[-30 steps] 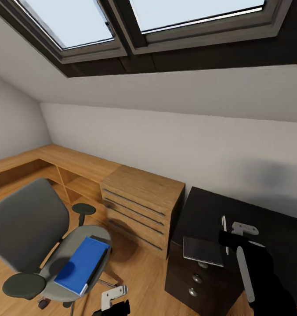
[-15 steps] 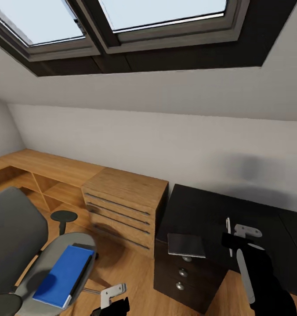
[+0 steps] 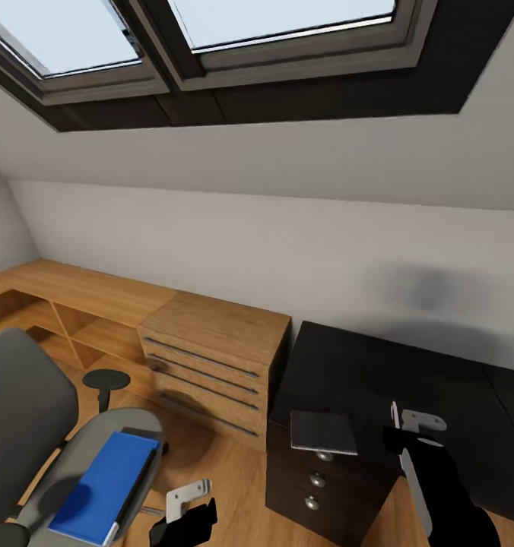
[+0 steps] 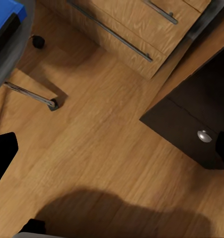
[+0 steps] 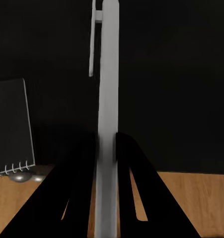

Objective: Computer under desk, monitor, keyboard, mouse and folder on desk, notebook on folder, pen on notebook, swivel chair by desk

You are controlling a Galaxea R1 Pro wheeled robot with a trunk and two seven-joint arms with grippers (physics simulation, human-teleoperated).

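Right gripper [image 5: 107, 148] clamped around pen [image 5: 108, 74]

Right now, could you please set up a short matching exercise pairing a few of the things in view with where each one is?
Things:
1. blue folder
2. notebook
3. pen
4. wooden drawer unit

Places:
A. between the right gripper's fingers
B. on the swivel chair seat
C. on the corner of the dark desk
D. on the floor beside the dark desk

Pairs: 1-B, 2-C, 3-A, 4-D
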